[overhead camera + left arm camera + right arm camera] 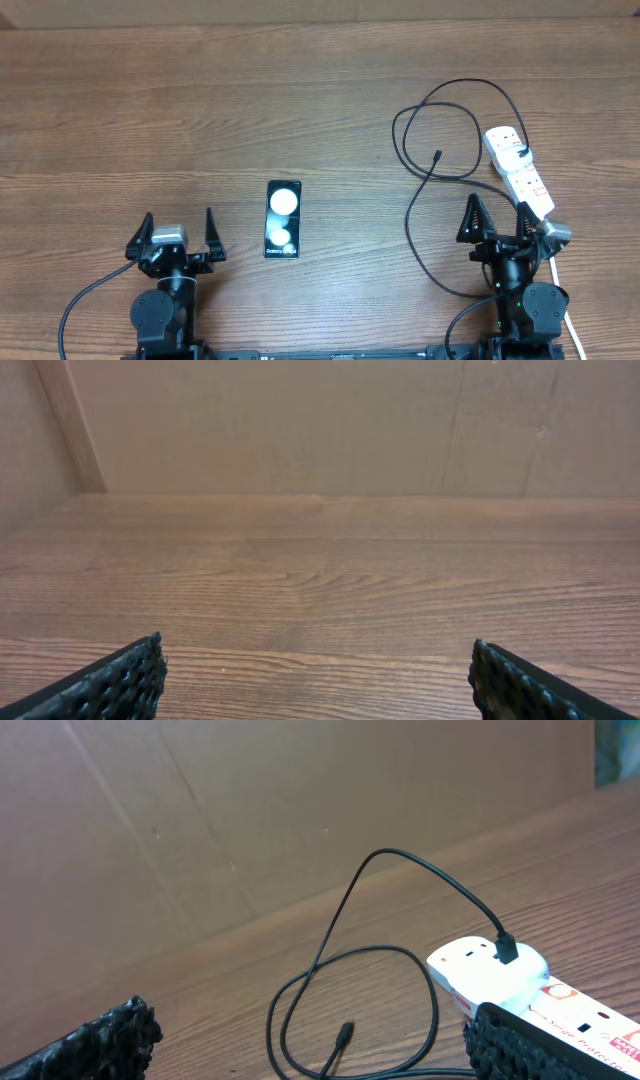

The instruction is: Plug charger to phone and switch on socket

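Both at the near edge: left hand (178,222) and right hand (497,215), each spread wide with nothing between the fingers.

Left wrist view: only its own black textured fingertips (120,685) in the bottom corners, then bare worktop (320,590), then a plain beige wall panel (300,420).

Right wrist view gives what overhead can't resolve. The charger cable (408,228) has its black plug (507,950) seated in a white adapter on the far end of the white power strip (490,975). It loops over the wood, and the connector tip (343,1035) lies loose on the surface.

Phone (283,219) shows only overhead: flat, face up, just right of the left hand, well apart from the connector tip.

Strip sits just beyond the right hand. Its white cord (570,310) runs past that arm's base.

Surface is brown wood grain, with beige seamed panels behind.
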You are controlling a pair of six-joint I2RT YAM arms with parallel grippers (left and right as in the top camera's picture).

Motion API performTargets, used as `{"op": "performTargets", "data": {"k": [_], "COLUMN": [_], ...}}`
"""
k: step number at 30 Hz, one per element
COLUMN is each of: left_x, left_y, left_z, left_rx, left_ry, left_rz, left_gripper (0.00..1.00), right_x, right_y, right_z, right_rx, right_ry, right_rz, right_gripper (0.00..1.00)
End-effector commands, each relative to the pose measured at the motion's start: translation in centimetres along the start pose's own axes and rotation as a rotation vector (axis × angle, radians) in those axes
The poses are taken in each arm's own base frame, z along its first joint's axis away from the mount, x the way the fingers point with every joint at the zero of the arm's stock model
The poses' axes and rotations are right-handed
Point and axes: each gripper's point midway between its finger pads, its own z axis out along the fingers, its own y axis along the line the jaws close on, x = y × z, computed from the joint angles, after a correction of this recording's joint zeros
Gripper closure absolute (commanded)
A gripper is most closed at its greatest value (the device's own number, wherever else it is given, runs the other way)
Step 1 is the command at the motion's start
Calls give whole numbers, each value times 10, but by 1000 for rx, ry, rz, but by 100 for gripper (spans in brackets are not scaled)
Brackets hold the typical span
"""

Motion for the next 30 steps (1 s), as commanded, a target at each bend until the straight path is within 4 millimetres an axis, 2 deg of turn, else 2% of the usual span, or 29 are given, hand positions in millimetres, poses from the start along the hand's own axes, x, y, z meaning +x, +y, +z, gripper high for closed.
{"op": "performTargets", "data": {"k": [1,22,30], "left_x": [1,0,-4], "left_y": [0,-1,-35], "left_z": [0,0,-6], "left_rx": [5,6,206], "left_ry": [-5,-7,5], "left_rz": [18,16,-44], "left_gripper": [1,0,0], "right_x": [3,3,3], "right_y": [0,0,0], "right_z": [0,0,0], "right_rx": [-7,-7,-7], "right_ry": [-2,-2,-2], "right_rz": [-8,-8,-8], "right_gripper": [0,0,0]}}
